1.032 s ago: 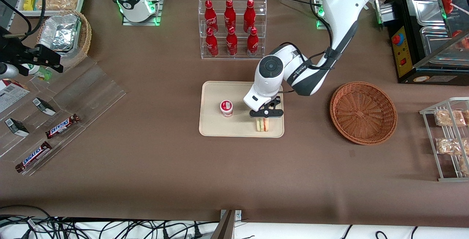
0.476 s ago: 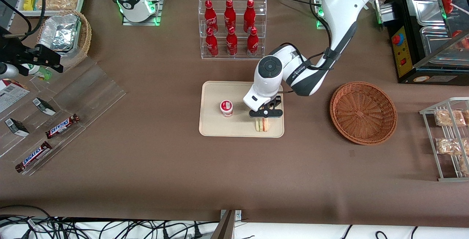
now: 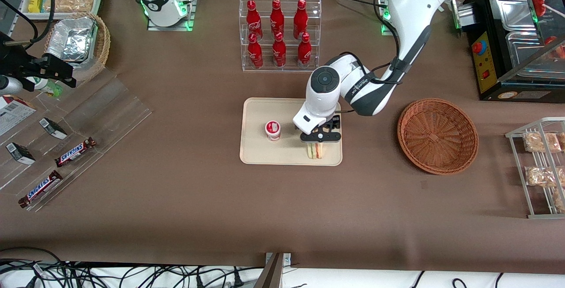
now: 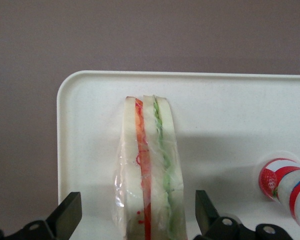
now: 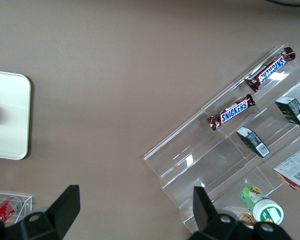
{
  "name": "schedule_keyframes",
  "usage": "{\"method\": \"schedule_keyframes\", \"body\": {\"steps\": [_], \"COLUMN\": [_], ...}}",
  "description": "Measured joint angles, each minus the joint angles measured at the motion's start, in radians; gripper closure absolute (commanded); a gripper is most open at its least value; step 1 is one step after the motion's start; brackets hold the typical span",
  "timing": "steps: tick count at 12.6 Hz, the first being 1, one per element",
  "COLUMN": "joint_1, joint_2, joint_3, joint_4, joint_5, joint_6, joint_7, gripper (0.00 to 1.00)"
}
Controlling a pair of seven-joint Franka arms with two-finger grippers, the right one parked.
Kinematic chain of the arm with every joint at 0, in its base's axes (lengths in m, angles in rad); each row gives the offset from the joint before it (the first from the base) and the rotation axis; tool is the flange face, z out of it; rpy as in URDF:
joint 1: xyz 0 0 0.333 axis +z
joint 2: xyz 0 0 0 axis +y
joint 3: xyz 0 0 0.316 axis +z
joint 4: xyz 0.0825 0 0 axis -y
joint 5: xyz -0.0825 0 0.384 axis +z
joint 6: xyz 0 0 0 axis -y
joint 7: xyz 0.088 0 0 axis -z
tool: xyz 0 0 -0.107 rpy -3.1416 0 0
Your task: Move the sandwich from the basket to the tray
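Plainly, the sandwich (image 4: 147, 170) stands on edge on the tray (image 4: 230, 120), near its corner. The gripper (image 4: 137, 220) straddles it, fingers spread clear of the wrap. It looks light, soft, slippery — best pinched gently across the bread faces.
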Motion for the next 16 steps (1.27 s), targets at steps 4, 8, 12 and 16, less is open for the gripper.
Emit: {"method": "schedule_keyframes", "body": {"steps": [4, 8, 12, 16], "joint_1": [0.031, 0.098, 0.202, 0.253], "joint_2": [-0.108, -0.21, -0.237, -0.237], "joint_3": [-0.001, -0.001, 0.0, 0.0], "joint_4": [0.025, 0.063, 0.227, 0.292], "joint_5": [-0.049, -0.09, -0.143, -0.16], "joint_6": [-0.118, -0.275, -0.489, -0.542], "joint_7": [-0.002, 0.005, 0.144, 0.212], "gripper": [0.0, 0.0, 0.0, 0.0]}}
